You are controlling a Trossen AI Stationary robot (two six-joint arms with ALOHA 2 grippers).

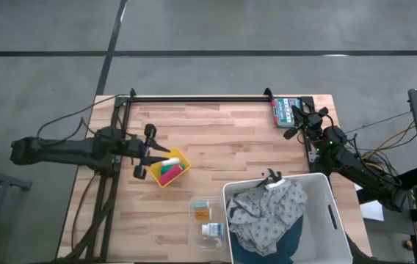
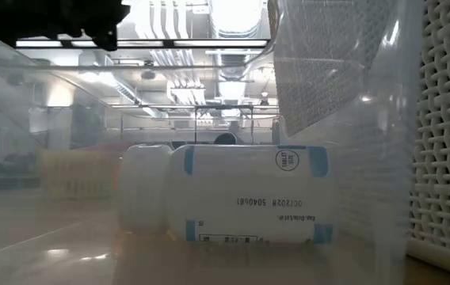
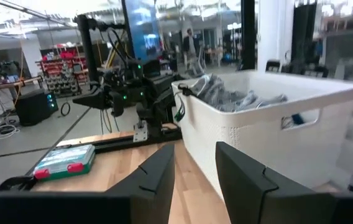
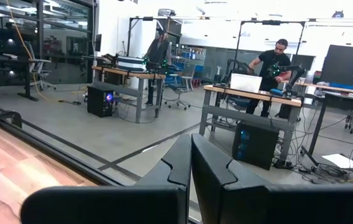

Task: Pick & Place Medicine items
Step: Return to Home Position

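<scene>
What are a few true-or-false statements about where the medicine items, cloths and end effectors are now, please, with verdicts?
1. The white bottle with blue print lies in the transparent bin. True.
2. The orange item sits in the yellow bin. False: it is in the transparent bin with the white bottle.
3. The grey cloth is in the white laundry bin. True.
4. The left end effector grips a cloth. False: it is open and empty, beside the yellow bin.
5. The right end effector is shut, near the teal box. True.
</scene>
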